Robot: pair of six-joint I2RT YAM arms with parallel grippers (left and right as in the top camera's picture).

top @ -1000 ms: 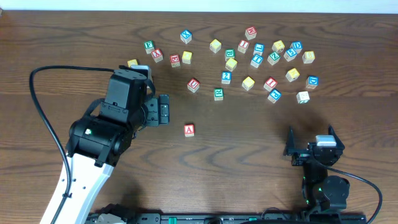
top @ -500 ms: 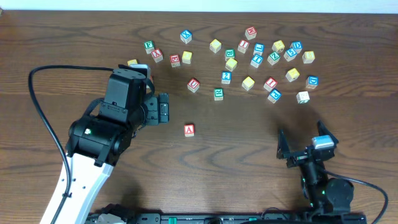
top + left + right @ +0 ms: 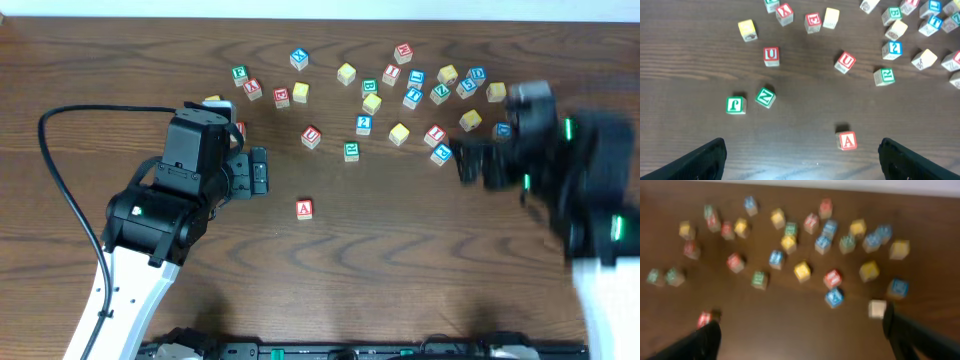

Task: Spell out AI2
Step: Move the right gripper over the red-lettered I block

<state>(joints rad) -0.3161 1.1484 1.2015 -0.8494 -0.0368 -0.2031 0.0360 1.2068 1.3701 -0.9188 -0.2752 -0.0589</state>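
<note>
So the left gripper (image 3: pixel 261 172) sat left of centre on the table (image 3: pixel 400 270), jaws spread pretty much all the way with nothing in them. In the left wrist view the A cube showed on the table between the two fingers.

The A cube (image 3: pixel 305 209) was out on its own, just down and to the right of that gripper and well apart from everything else, with nothing touching it. The blue 2 cube (image 3: pixel 364 124) was up in the loose scatter of cubes across the top of the table, near a green-printed cube (image 3: pixel 351 150) and a red U cube (image 3: pixel 311 136). The I cube I honestly couldn't pick out; the letters up there were too small to read.

The right gripper (image 3: pixel 801 330) was just a smear of blur in the overhead view, over the right end of the scatter. Its own wrist view showed both fingers far apart and empty, with the cubes below all blurry.
</note>
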